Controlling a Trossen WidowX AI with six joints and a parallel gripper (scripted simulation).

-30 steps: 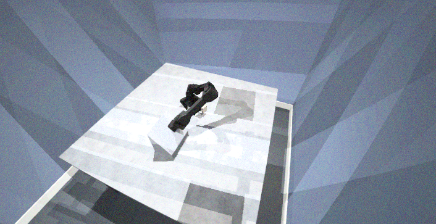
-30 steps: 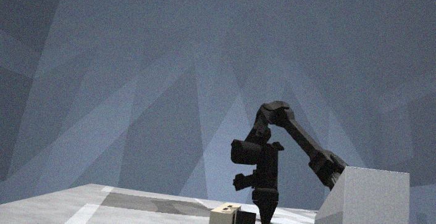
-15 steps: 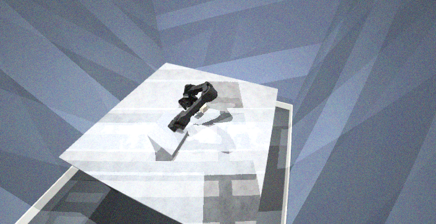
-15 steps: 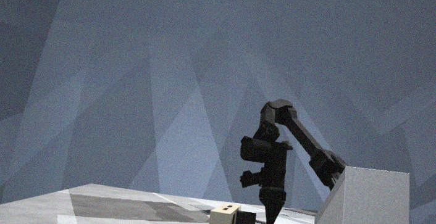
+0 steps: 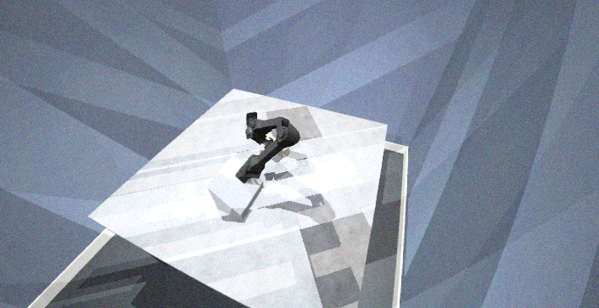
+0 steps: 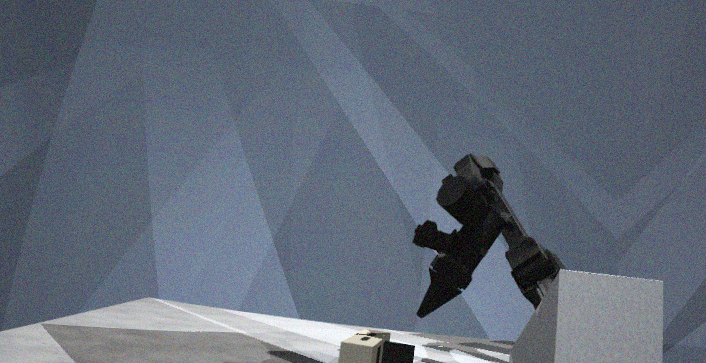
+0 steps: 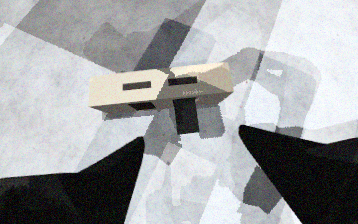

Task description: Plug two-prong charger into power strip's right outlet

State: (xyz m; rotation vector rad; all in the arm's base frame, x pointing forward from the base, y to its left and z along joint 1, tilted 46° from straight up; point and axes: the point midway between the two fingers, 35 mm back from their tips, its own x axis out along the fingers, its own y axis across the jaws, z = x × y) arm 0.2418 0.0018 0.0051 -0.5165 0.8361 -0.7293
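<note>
Beige power strip (image 7: 160,90) w/ black charger (image 7: 186,115) at right outlet; gripper (image 7: 190,150) jaws released, raised above tabletop (image 7: 40,125).

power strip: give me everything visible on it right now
The power strip is a cream, plastic-looking rectangular block lying flat on the mottled grey table. Its top face shows two dark rectangular slots side by side. The black charger butts against its near side below the right slot; whether its prongs are seated cannot be seen. Shadows fall across its middle. The gripper hangs above, open, touching neither. In the exterior view only its end shows, at the bottom edge.
</note>
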